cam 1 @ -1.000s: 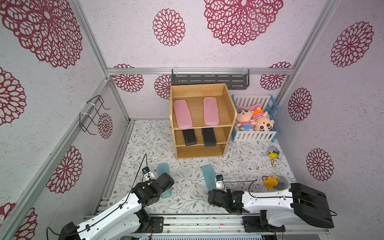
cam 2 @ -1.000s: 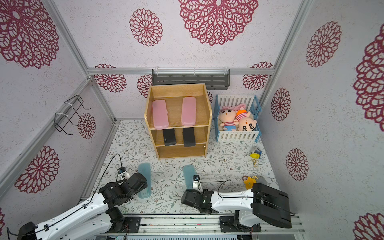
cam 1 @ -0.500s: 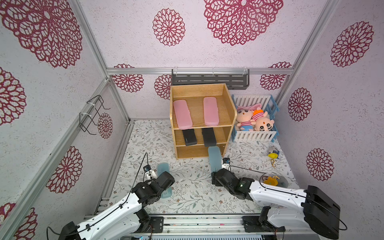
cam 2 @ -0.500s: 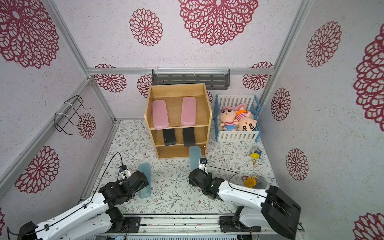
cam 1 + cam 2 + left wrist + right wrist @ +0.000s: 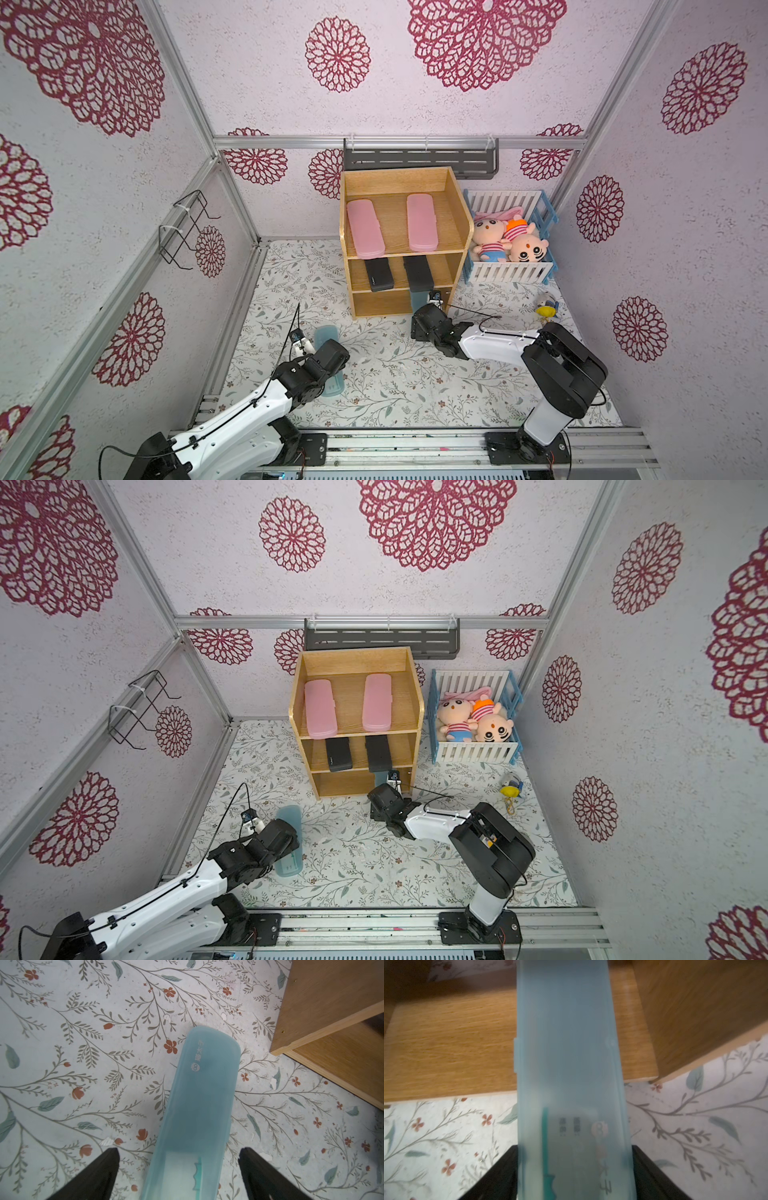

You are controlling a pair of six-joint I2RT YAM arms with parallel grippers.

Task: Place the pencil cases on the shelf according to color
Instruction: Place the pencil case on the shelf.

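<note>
Arm right (image 5: 490,345): stretched low toward shelf (image 5: 374,305) | fingers (image 5: 498,1177) clamp blue case (image 5: 566,1064)

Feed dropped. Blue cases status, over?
Right gripper shut on carried blue case, tip inside shelf bottom tier. Left gripper open astride other blue case. Nothing blocking.

White links (image 5: 494,345), black joints (image 5: 561,374), black tapered tool fingers (image 5: 93,1178), thin black cables (image 5: 473,311).

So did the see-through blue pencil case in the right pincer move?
Yes. The translucent light blue pencil case moved forward, and its front end is now inside the bottom tier of the light oak wooden shelf.
</note>
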